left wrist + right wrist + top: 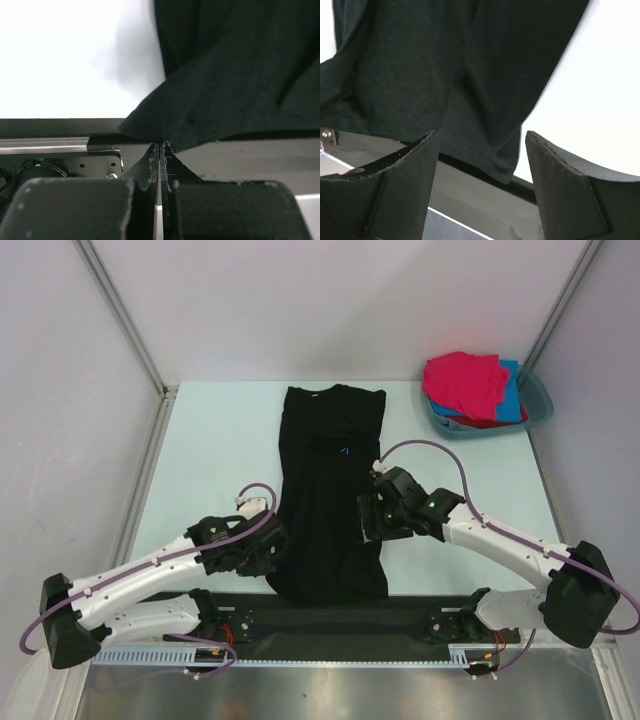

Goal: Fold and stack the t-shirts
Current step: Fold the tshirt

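A large black t-shirt lies lengthwise on the pale table, folded narrow, collar at the far end. My left gripper sits at the shirt's near left edge. In the left wrist view, the left gripper is shut on a pinched corner of the black t-shirt. My right gripper hangs over the shirt's right side. The right wrist view shows the right gripper open, with the black t-shirt and its hem corner beyond the fingers, apart from them. A pink t-shirt, a blue one and a red one are piled in the basin.
A teal plastic basin stands at the far right corner. A black strip runs along the near table edge between the arm bases. Metal frame posts rise at the far left and far right.
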Motion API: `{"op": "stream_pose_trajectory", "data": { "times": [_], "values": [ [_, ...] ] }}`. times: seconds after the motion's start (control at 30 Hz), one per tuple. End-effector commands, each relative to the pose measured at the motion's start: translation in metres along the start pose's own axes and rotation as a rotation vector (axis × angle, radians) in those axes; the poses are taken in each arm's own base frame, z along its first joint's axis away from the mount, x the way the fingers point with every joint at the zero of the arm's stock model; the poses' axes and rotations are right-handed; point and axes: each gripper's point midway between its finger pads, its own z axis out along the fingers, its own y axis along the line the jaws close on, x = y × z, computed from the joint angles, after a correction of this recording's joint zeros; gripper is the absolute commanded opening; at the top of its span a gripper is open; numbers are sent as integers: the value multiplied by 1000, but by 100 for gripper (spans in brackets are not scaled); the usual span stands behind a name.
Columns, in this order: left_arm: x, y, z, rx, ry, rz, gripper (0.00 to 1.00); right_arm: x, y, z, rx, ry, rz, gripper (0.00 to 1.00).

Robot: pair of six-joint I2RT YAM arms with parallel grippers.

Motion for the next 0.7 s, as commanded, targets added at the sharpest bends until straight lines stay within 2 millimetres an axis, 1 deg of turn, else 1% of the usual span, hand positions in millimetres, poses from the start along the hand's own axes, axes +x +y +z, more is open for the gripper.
{"op": "stream_pose_trajectory", "data": {
  "times": [0.0, 0.07, 0.1, 0.17, 0.2, 0.23, 0.27, 0.3, 0.33, 0.37, 0.4, 0.43, 0.47, 0.5, 0.53, 0.57, 0.6, 0.67],
  "values": [
    [-1, -14, -17, 69, 2, 19, 0, 11, 18, 5, -73, 46, -7, 74],
    [1, -21, -17, 96, 9, 42, 1, 20, 28, 12, -120, 77, -12, 74],
    [5, -25, -16, 102, 24, 58, 2, 29, 40, 13, -175, 113, -24, 73],
    [7, -33, -15, 125, 31, 84, 4, 36, 53, 21, -221, 128, -27, 72],
    [8, -37, -18, 136, 32, 101, 5, 48, 58, 28, -234, 171, -42, 72],
    [9, -43, -16, 144, 31, 116, 7, 50, 65, 32, -252, 173, -52, 72],
    [10, -48, -17, 158, 34, 134, 8, 53, 69, 36, -259, 186, -54, 70],
    [11, -56, -20, 183, 33, 165, 12, 60, 69, 44, -247, 216, -57, 70],
    [15, -61, -17, 187, 54, 188, 15, 66, 74, 47, -248, 230, -75, 69],
    [17, -69, -17, 207, 57, 208, 20, 66, 79, 49, -252, 229, -84, 69],
    [18, -73, -18, 214, 63, 232, 40, 70, 78, 53, -237, 245, -89, 68],
    [18, -74, -17, 202, 55, 242, 51, 73, 83, 53, -238, 247, -106, 67],
    [21, -69, -14, 149, 58, 271, 60, 72, 84, 54, -232, 244, -111, 67],
    [17, -69, -17, 126, 36, 251, 81, 68, 85, 55, -218, 224, -118, 67],
    [14, -64, -16, 89, 22, 244, 87, 68, 83, 53, -205, 226, -124, 67],
    [8, -51, -15, 18, -11, 242, 92, 67, 82, 53, -195, 221, -127, 68],
    [5, -47, -15, -8, -24, 200, 99, 63, 80, 52, -174, 209, -126, 68],
    [1, -39, -14, -37, -56, 168, 100, 57, 77, 48, -160, 187, -135, 68]
  ]
}}
